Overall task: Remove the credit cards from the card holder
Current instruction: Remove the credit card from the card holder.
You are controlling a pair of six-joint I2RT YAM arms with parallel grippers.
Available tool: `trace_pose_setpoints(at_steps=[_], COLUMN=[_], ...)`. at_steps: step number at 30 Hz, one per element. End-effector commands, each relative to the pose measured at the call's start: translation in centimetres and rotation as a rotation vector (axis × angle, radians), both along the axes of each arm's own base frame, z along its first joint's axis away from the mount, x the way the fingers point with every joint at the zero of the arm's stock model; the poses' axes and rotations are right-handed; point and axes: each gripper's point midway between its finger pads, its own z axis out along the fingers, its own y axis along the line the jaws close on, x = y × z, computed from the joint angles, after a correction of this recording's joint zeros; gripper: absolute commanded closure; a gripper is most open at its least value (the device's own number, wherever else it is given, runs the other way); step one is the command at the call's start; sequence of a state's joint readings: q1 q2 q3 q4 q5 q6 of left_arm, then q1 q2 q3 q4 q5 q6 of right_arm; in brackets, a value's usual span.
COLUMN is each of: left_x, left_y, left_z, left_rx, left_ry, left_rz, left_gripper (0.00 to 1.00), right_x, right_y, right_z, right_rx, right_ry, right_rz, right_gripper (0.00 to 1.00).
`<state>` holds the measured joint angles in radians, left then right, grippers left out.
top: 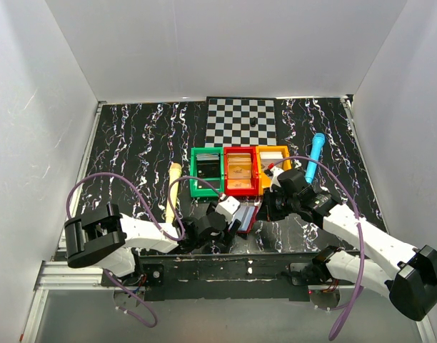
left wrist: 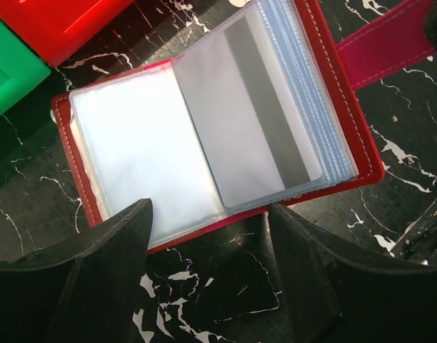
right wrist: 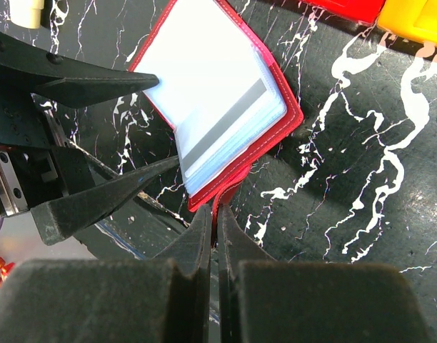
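A: Where does the card holder [top: 248,214] lie?
B: You have it open, tilted up off the black marbled surface [top: 133,157], near the front edge, just in front of the red bin [top: 240,191]. The green bin [top: 204,192] stands left of that one and the orange bin [top: 273,147] right of it.
A: What shows inside?
B: Clear plastic sleeves [left wrist: 325,107] within a red border. The left page looks blank. The right stack has a pale card [left wrist: 254,121] on top, with a grey stripe running along it.
A: How do my left jaws stand?
B: Spread wide, holding nothing. From the left wrist you see the two dark fingers [left wrist: 111,257] at the holder's near edge, one to each side of the fold. Whether they touch it, I cannot tell.
A: And the right jaws?
B: Pressed together. From the right wrist, your tips meet on the red strap [left wrist: 383,46] that sticks out from the holder's cover. They pinch that strap, and the open holder lies just beyond them.
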<state>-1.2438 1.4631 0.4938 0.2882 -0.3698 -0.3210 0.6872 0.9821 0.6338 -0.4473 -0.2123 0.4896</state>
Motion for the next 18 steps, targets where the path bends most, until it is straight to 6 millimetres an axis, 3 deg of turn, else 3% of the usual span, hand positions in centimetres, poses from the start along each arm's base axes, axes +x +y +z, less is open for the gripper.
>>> trace_pose_setpoints(at_steps=[1,18], left_x=[0.8,1.5], left_y=[-0.5,-0.7], left_z=[2.0,4.2], left_rx=[-0.049,-0.105], left_ry=[-0.032,-0.064], left_rz=[0.050,0.082], left_gripper=[0.35,0.34], right_x=[0.7,0.5], right_y=[0.6,0.6], right_z=[2.1,1.9], right_rx=[0.044,0.043], right_ry=[-0.050,-0.044], right_rz=[0.012,0.018], right_gripper=[0.99,0.99])
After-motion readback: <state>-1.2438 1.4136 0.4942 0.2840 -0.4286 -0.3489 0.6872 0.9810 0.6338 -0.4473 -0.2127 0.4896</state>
